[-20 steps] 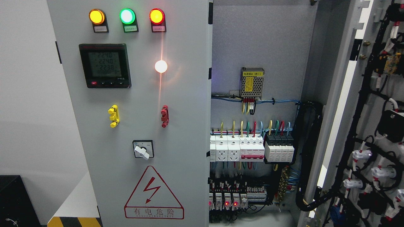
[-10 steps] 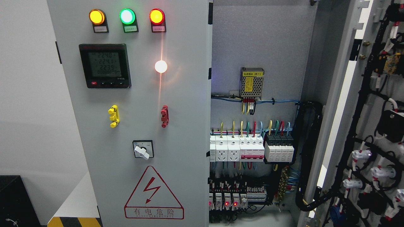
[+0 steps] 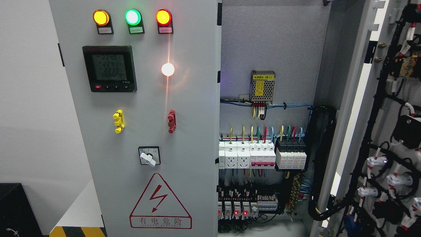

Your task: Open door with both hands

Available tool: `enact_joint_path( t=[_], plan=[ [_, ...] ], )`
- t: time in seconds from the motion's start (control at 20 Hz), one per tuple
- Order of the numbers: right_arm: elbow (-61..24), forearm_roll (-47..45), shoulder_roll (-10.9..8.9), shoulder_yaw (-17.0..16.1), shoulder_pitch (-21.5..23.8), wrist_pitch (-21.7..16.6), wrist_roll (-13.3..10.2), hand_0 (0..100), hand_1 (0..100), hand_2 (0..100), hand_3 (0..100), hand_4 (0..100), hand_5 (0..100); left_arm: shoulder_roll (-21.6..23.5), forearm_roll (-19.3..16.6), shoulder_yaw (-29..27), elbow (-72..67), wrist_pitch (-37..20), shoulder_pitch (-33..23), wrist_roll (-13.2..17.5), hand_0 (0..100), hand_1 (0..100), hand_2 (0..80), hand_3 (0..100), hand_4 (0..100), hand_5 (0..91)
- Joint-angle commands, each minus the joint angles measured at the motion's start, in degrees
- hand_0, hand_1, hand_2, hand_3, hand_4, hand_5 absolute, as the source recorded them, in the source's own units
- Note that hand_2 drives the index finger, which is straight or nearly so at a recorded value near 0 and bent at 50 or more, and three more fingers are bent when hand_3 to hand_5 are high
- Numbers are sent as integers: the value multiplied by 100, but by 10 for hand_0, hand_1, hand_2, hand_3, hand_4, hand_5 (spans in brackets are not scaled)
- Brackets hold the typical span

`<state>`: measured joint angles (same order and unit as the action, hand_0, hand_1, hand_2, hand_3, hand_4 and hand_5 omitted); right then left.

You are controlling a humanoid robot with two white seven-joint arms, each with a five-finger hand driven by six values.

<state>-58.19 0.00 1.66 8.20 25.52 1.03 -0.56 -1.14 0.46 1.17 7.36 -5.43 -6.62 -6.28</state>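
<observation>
- I see none of my fingers in the head view: neither the left hand nor the right hand is in the picture, so I cannot tell if they are released or clenched.
- The task's thing is the cabinet with its two doors. The left door (image 3: 138, 131) fills the left and middle of the picture and looks closed or nearly so. The right door (image 3: 388, 131) is swung wide open at the far right, showing its inner side with black cable bundles (image 3: 371, 138).
- Between the doors the inside is open to view: a small power supply (image 3: 262, 86) high on the back plate, a row of breakers (image 3: 263, 154) lower down, with coloured wires above them.
- The left door carries three pilot lamps (image 3: 132, 17), a meter (image 3: 109, 68), a yellow handle (image 3: 118, 121), a red handle (image 3: 171, 121), a rotary switch (image 3: 149, 155) and a warning triangle (image 3: 160, 201).
- I judge the left door to be stiff painted sheet metal, rather heavy, turning on hinges at its left side. The flat face is smooth and would slip under the fingers.
- The best place to take hold seems its free right edge (image 3: 218, 108), near the middle height, pulling toward me. I would keep away from the lamps, the meter and the switch, which are fragile, and from the live parts inside.
- The right door appears done already; the left one is what remains.
</observation>
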Motion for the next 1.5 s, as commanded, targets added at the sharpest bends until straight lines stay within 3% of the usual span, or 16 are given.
enact_joint_path(
  t=[0.0,0.05,0.15,0.55,1.0,1.45],
  plan=[
    [-2793,88,-491,525,462,-356,12,0,0,0,0,0,0,-220,-81,-504,-235,-10,12,4,0,0,0,0,0,0],
    [-2951,88,-508,542,550,-514,12,0,0,0,0,0,0,-220,-72,-504,-226,-10,12,4,0,0,0,0,0,0],
    [-3294,88,-744,569,717,-752,4,0,0,0,0,0,0,-228,-37,-513,-217,-37,12,4,0,0,0,0,0,0],
    [-4744,79,-1246,745,1025,-1122,4,0,0,0,0,0,0,-325,-37,-486,-164,-54,12,4,0,0,0,0,0,0],
    [-5238,88,-1308,868,981,-1834,4,0,0,0,0,0,0,-378,-28,-486,-164,-54,109,4,0,0,0,0,0,0],
    [-5931,79,-1256,877,560,-1878,-5,0,0,0,0,0,0,-404,-37,-495,-173,-54,161,4,0,0,0,0,0,0]
  ],
)
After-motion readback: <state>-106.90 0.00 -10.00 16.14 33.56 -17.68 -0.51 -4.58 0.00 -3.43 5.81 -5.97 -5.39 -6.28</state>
